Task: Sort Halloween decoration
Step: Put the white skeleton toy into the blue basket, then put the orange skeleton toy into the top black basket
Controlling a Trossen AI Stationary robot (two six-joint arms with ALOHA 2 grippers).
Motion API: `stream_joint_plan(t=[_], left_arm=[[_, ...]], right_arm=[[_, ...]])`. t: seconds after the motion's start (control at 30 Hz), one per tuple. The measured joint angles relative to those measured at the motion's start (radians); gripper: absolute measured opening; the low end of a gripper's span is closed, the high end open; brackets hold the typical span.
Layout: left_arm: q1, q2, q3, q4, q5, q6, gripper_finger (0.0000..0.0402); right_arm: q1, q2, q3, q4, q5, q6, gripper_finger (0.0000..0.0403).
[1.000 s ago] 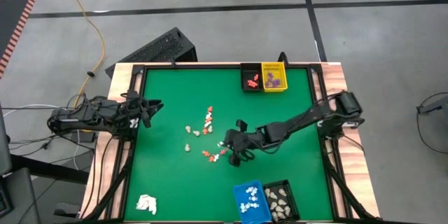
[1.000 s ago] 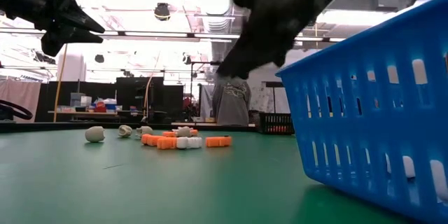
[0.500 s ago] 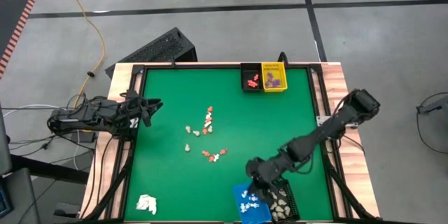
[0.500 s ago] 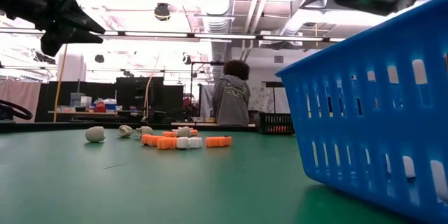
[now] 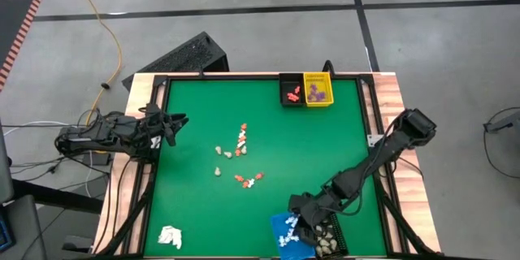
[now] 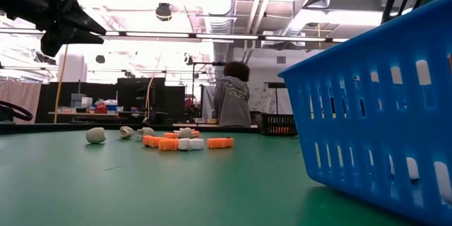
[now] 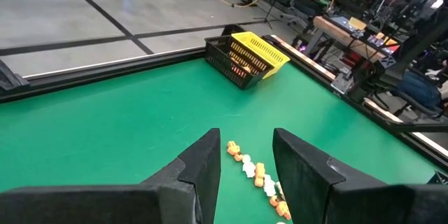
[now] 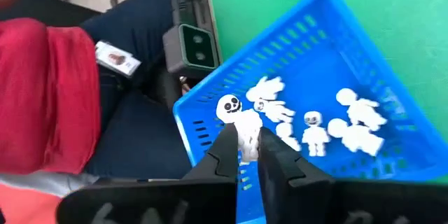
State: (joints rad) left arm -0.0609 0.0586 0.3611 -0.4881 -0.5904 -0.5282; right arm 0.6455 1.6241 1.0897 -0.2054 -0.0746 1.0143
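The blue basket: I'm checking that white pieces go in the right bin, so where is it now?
In the high view the blue basket sits at the table's near edge, right of centre, beside a black basket. The right hand hovers over it with a white skeleton figurine between its fingers.

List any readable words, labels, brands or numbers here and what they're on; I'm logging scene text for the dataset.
No text can be read in any view.
The small card beside the red cloth in the right wrist view carries a print, too blurred to read.
The blue basket, the yellow basket and the black basket show no labels.
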Motion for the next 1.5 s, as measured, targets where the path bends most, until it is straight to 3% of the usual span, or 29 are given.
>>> stream_joint_plan(t=[0.33,0.57,0.73,1.1,1.3,1.5], left_arm=[[0.0,0.0,0.0,-0.002,0.0,0.0,0.0121],[0.0,0.0,0.0,-0.002,0.0,0.0,0.0121],[0.0,0.0,0.0,-0.001,0.0,0.011,0.0121],[0.0,0.0,0.0,-0.001,0.0,0.009,0.0121],[0.0,0.0,0.0,-0.003,0.006,0.009,0.0121],[0.0,0.0,0.0,-0.015,0.003,0.013,0.0121]], right_arm=[[-0.008,0.0,0.0,-0.011,0.0,-0.006,0.0095],[-0.036,0.0,0.0,-0.022,-0.029,-0.051,0.0108],[-0.095,-0.002,0.0,-0.016,-0.005,-0.268,0.0109],[-0.357,-0.001,0.0,0.075,0.077,-0.874,0.0109],[-0.439,0.0,0.0,0.09,0.079,-1.041,0.0109],[-0.466,0.0,0.0,0.097,0.085,-1.102,0.0109]])
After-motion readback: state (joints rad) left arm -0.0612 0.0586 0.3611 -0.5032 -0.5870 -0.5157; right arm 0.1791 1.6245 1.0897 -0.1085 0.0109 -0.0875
